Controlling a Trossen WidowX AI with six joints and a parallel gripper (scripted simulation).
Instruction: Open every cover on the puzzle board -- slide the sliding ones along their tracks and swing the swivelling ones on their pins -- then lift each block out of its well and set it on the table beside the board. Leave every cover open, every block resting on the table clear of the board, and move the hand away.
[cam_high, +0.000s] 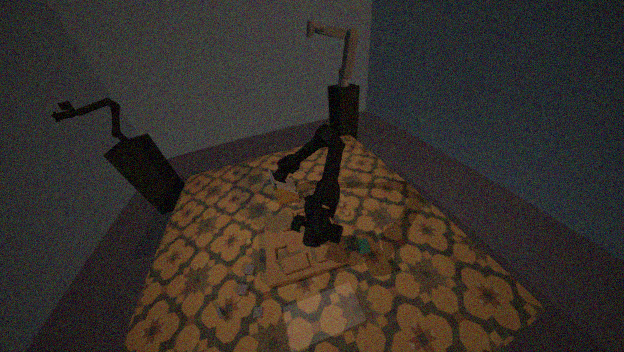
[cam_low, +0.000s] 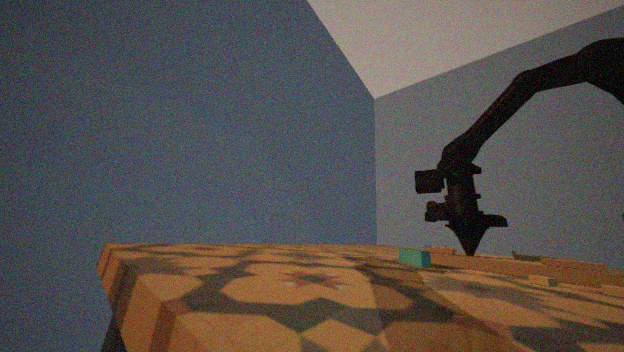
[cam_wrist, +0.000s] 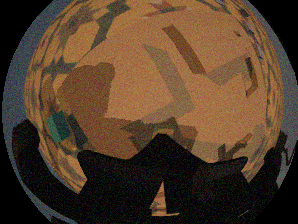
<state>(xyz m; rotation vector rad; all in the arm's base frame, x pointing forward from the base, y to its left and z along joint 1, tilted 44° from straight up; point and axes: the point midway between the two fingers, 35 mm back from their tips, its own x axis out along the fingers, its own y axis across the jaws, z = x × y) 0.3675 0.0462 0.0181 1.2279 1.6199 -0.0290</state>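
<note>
The tan puzzle board (cam_high: 270, 267) (cam_low: 450, 262) (cam_wrist: 132, 80) lies on the patterned table. My gripper (cam_low: 471, 254) (cam_wrist: 160, 137) is shut and empty, pointing down with its tips at or just above the board top; contact cannot be told. Just beyond the tips a dark well (cam_wrist: 186, 136) is partly hidden by the fingers. A raised flat panel (cam_high: 293, 263) (cam_wrist: 220, 42), apparently a cover, shows on the board, with a dark opening (cam_wrist: 251, 77) at its side. A teal block (cam_high: 363, 245) (cam_low: 414, 257) (cam_wrist: 58, 126) rests on the table beside the board. The hand hides part of the board.
Small greyish blocks (cam_high: 249, 270) (cam_high: 257, 312) lie left of the board. A pale rectangular patch (cam_high: 325, 312) is in front of it. A small tan piece (cam_low: 541, 281) is near the board. Two other arms (cam_high: 117, 117) (cam_high: 350, 55) stand on pedestals beyond the table.
</note>
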